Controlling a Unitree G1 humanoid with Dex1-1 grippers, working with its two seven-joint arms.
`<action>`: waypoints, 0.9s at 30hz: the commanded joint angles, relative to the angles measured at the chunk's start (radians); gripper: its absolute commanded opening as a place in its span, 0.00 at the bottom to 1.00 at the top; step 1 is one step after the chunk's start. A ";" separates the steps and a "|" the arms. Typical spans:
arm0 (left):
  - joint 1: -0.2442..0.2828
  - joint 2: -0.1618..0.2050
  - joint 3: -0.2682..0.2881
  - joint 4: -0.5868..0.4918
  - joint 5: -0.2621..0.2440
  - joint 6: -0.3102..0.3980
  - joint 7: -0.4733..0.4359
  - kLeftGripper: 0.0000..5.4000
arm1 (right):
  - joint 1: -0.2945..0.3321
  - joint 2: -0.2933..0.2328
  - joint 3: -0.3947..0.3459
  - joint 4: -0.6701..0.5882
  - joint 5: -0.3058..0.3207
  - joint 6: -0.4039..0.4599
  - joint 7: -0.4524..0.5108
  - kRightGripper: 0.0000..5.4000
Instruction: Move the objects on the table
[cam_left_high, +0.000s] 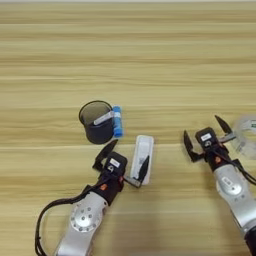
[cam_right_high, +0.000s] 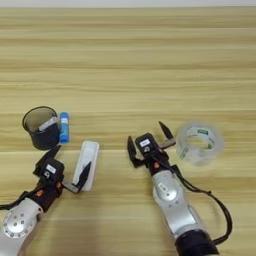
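Note:
A black mesh cup (cam_left_high: 97, 122) with a whitish stick (cam_left_high: 103, 118) leaning in it stands left of centre. The blue tube (cam_left_high: 117, 121) lies against the cup's right side. Just below them the flat white test cassette (cam_left_high: 142, 158) lies on the wooden table (cam_left_high: 150, 60). My left gripper (cam_left_high: 124, 160) is open just below the cup; its right finger (cam_left_high: 144, 169) rests over the cassette's lower part and its left finger (cam_left_high: 104, 154) points at the cup. My right gripper (cam_right_high: 149, 139) is open, empty, just left of a tape roll (cam_right_high: 199, 143).
The clear tape roll lies flat at the right, its left rim close to my right gripper's upper finger (cam_right_high: 166, 131). A black cable (cam_left_high: 45, 220) loops beside my left forearm. The far half of the table is bare wood.

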 joint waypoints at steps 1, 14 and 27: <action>0.014 -0.010 -0.038 -0.001 0.008 0.034 -0.020 1.00 | -0.008 0.008 -0.009 -0.013 0.007 0.016 -0.004 1.00; -0.010 -0.017 -0.066 0.078 0.051 0.092 0.023 1.00 | -0.004 0.024 -0.006 -0.032 0.000 0.027 -0.003 1.00; -0.081 -0.023 -0.054 0.210 0.063 0.131 0.051 1.00 | -0.001 0.032 -0.001 -0.041 -0.001 0.032 0.001 1.00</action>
